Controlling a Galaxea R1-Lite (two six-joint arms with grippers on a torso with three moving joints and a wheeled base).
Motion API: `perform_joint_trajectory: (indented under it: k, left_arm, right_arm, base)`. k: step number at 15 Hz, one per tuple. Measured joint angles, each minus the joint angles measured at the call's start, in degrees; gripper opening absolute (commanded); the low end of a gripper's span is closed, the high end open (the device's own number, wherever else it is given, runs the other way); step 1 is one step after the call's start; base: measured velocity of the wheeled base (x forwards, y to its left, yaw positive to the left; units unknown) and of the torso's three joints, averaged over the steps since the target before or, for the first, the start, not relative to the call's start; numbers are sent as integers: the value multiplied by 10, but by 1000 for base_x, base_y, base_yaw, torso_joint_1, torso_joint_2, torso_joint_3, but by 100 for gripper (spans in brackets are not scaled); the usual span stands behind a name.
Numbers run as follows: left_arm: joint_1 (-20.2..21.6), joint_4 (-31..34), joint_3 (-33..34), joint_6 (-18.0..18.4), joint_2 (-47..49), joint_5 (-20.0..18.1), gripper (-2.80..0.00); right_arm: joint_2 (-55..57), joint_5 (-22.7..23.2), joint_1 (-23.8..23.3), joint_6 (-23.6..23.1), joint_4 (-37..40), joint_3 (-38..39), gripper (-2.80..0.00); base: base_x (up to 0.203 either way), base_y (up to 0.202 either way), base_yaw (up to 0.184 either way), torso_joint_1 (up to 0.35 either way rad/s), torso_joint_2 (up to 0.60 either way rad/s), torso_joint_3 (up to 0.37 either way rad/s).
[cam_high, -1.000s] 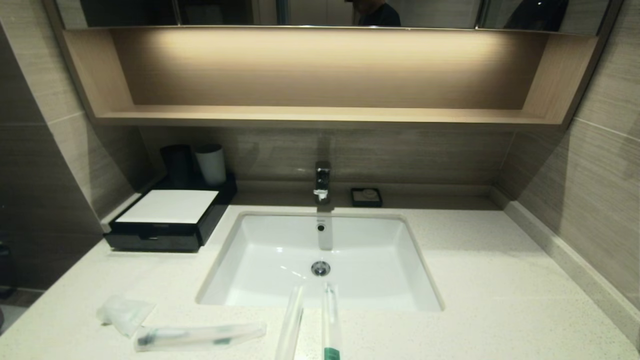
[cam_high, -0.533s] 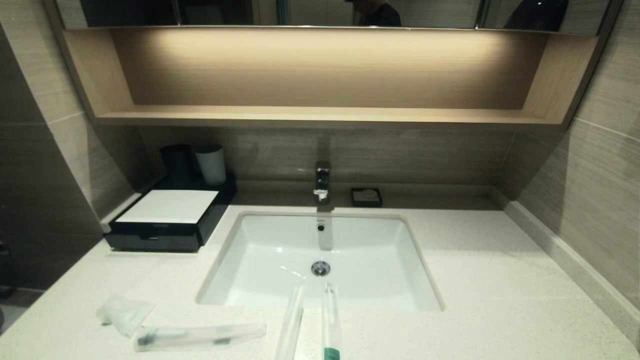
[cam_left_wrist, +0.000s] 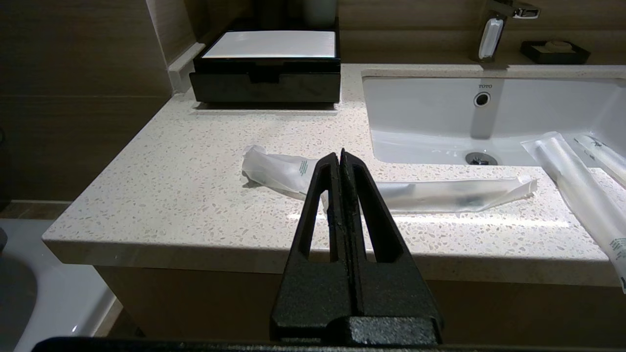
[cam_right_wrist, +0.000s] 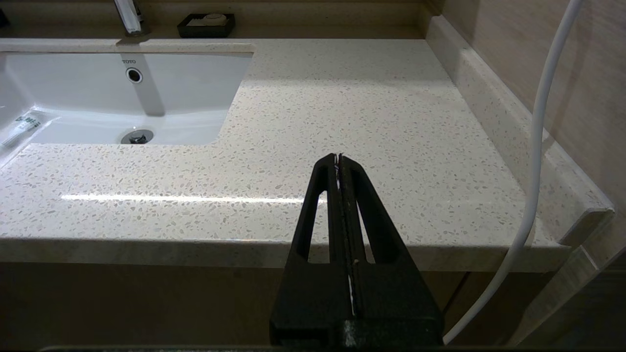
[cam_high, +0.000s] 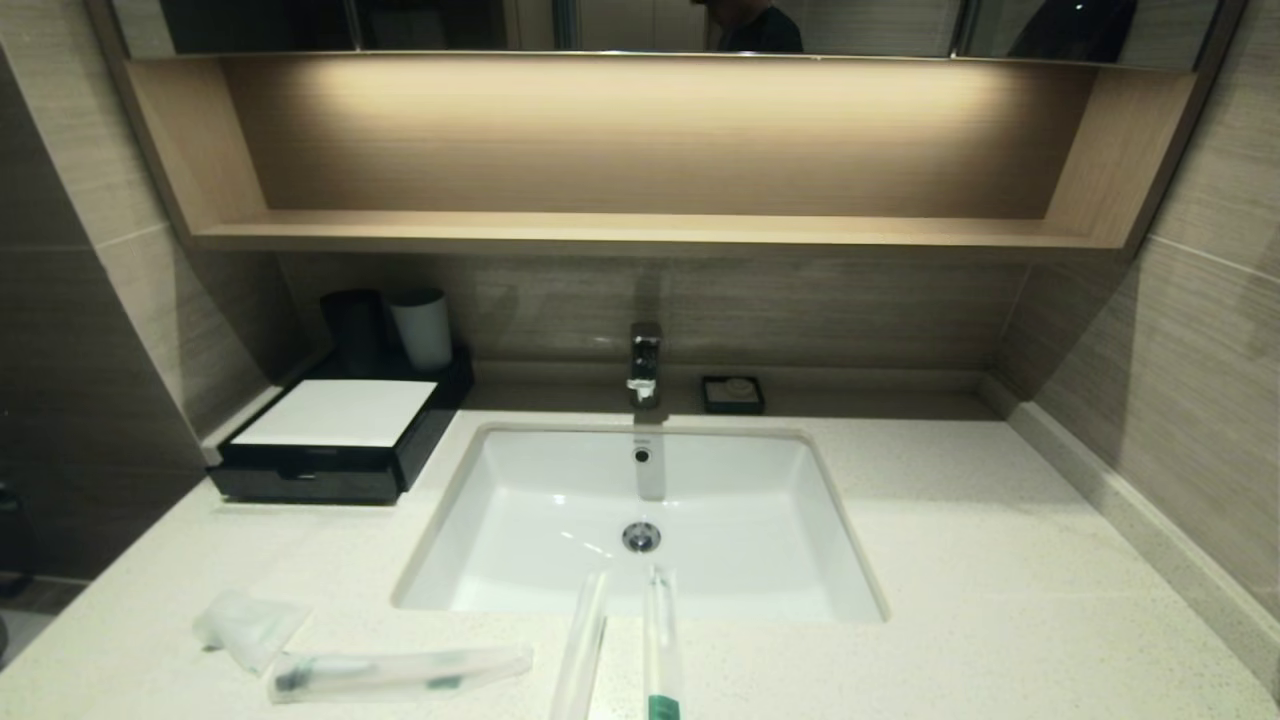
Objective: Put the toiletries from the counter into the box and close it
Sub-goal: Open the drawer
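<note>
Shut black box at counter's rear; toiletries lie at the front.

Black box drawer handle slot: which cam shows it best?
Left wrist view: it faces the black box front-on, so the drawer's handle slot is plain. Head view sees the box from above, mostly its white top, the slot only a small notch. Right wrist view misses it.

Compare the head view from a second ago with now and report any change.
Nothing has visibly changed. The sachet and three sleeves lie where they were on the counter, the box stays closed, and neither arm has entered the head view.
</note>
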Motion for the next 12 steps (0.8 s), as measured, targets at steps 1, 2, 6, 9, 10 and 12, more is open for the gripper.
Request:
perform_joint_trajectory:
  k: [1, 2, 6, 9, 10, 12]
  left_arm:
    - [0, 0, 0, 0, 0, 0, -280]
    - [0, 0, 0, 0, 0, 0, -280]
    - [0, 1, 0, 0, 0, 1, -280]
    - [0, 4, 0, -1, 0, 1, -280]
    - [0, 7, 0, -1, 0, 4, -280]
    - [0, 22, 0, -1, 0, 6, -280]
  right_arm:
    - [0, 0, 0, 0, 0, 0, -280]
    - [0, 0, 0, 0, 0, 0, -280]
    - [0, 0, 0, 0, 0, 0, -280]
    - [0, 0, 0, 0, 0, 0, -280]
    - [0, 0, 0, 0, 0, 0, -280]
    - [0, 0, 0, 0, 0, 0, -280]
  base:
    - [0, 0, 0, 0, 0, 0]
    - [0, 0, 0, 0, 0, 0]
    - [0, 0, 0, 0, 0, 0]
    - [0, 0, 0, 0, 0, 0]
    - [0, 0, 0, 0, 0, 0]
    - [0, 0, 0, 0, 0, 0]
